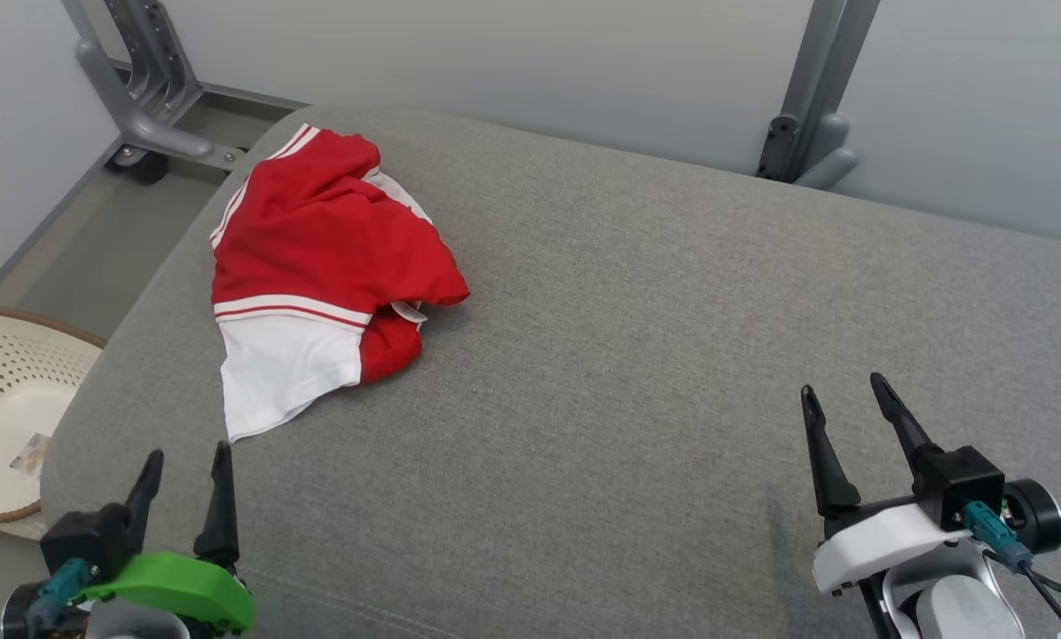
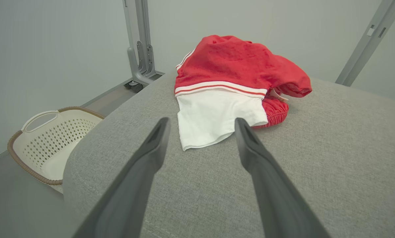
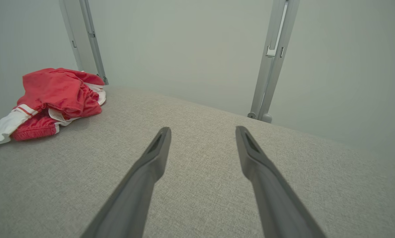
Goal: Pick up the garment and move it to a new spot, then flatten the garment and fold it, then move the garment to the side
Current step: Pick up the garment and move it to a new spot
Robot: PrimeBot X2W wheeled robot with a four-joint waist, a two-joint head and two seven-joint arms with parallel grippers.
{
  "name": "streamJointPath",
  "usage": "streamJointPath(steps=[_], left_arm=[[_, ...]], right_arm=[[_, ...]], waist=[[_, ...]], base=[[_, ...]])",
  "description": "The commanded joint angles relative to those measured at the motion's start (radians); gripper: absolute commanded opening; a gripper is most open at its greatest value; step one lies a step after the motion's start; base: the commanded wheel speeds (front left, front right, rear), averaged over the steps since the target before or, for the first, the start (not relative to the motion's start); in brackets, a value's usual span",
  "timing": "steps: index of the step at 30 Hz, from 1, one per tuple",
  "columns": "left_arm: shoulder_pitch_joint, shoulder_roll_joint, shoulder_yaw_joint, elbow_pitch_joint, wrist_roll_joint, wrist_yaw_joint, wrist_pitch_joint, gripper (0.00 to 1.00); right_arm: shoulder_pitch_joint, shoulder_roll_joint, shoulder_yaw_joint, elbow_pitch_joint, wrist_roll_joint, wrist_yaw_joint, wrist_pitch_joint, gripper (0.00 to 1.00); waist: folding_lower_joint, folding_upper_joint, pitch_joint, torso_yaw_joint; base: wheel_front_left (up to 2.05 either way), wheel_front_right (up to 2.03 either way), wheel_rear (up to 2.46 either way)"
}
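The garment (image 1: 318, 257), a red-and-white piece that appears to be a pair of shorts with an elastic waistband, is pictured lying crumpled on a grey upholstered surface (image 1: 637, 373). It is bunched into a loose heap. Its white panel is spread toward the left gripper (image 1: 188, 453) and its red bulk is piled beyond.

The white hem is seen just ahead of the left gripper's fingertips, very near them; no contact can be made out. The left gripper's jaws are spread wide and nothing is held between them. The right gripper (image 1: 841, 384) is likewise held wide apart and empty. The garment lies well off to its left and farther ahead, and bare grey fabric stretches out in front of its fingers.

No part of the task is judged to be done. The garment is not yet grasped or lifted, and it shows no flattening and no deliberate fold. The pick-up, the move to a new spot, the flattening, the folding and the final shift to the side are all judged to be left. The left gripper is considered the better placed for the first grasp.

A cream perforated laundry basket (image 1: 34, 317) is seen on the floor to the left of the left gripper. Grey metal frame posts (image 1: 810, 98) are shown beyond the surface.
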Motion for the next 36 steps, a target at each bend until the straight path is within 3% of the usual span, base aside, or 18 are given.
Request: streamJointPath(steps=[1,5,19,28,33,34,35,36], left_arm=[[-0.033,-0.003,0.009,0.009,-0.016,-0.003,0.0,1.0],[-0.115,0.007,0.019,0.088,-0.06,-0.003,0.002,1.0],[-0.495,0.049,0.042,0.423,-0.322,-0.001,0.225,1.0],[-0.6,0.092,0.03,0.625,-0.338,-0.001,0.281,1.0],[-0.589,0.06,-0.003,0.682,-0.36,-0.004,0.306,1.0],[-0.58,0.055,-0.013,0.69,-0.362,-0.004,0.318,0.93],[-0.571,0.052,-0.021,0.696,-0.364,-0.004,0.323,0.3],[-0.562,0.05,-0.03,0.695,-0.368,-0.004,0.327,0.0]], right_arm=[[-0.021,-0.004,-0.001,-0.006,-0.009,0.0,-0.003,1.0],[-0.055,-0.02,0.006,-0.014,-0.031,0.0,-0.003,1.0],[-0.216,-0.041,0.074,-0.04,-0.091,0.0,-0.003,1.0],[-0.244,-0.029,0.077,-0.037,-0.096,0.0,-0.003,1.0],[-0.237,-0.024,0.066,-0.033,-0.088,0.0,-0.003,1.0],[-0.232,-0.023,0.065,-0.033,-0.087,0.0,-0.003,1.0],[-0.228,-0.021,0.065,-0.032,-0.085,0.0,-0.003,1.0],[-0.224,-0.02,0.065,-0.03,-0.084,0.0,-0.003,1.0]], waist=[[0.0,-0.0001,0.038,-0.014],[0.0,-0.0001,0.107,-0.026],[0.0,-0.0001,0.361,-0.094],[0.0,-0.0001,0.405,-0.133],[0.0,-0.0001,0.387,-0.143],[0.0,-0.0001,0.382,-0.143],[0.0,-0.0001,0.376,-0.144],[0.0,-0.0001,0.37,-0.146]], base=[[0.0,0.0,0.0],[0.0,0.0,0.0],[0.0,0.0,0.0],[0.0,0.0,0.0],[0.0,0.0,0.0],[0.0,0.0,0.0],[0.0,0.0,0.0],[0.0,0.0,0.0]])
